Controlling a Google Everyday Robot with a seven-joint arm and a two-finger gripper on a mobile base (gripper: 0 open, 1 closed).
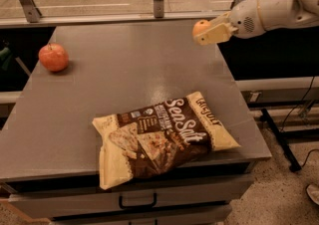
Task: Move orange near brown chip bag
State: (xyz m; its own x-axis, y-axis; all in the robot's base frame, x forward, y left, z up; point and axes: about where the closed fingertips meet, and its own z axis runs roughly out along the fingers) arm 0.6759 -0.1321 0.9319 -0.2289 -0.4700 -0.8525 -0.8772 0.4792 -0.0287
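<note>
The end effector [202,34], hanging over the far right edge of the counter [124,84], is hiding the lower half of the orange [200,25]; its arm is running off-frame.

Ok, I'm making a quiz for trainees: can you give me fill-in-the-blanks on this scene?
The gripper, over the far right side of the table, is shut on the ____.
The apple rests near the table's ____ edge.
The brown chip bag lies at the table's ____ edge.
Missing: orange; left; front.
</note>
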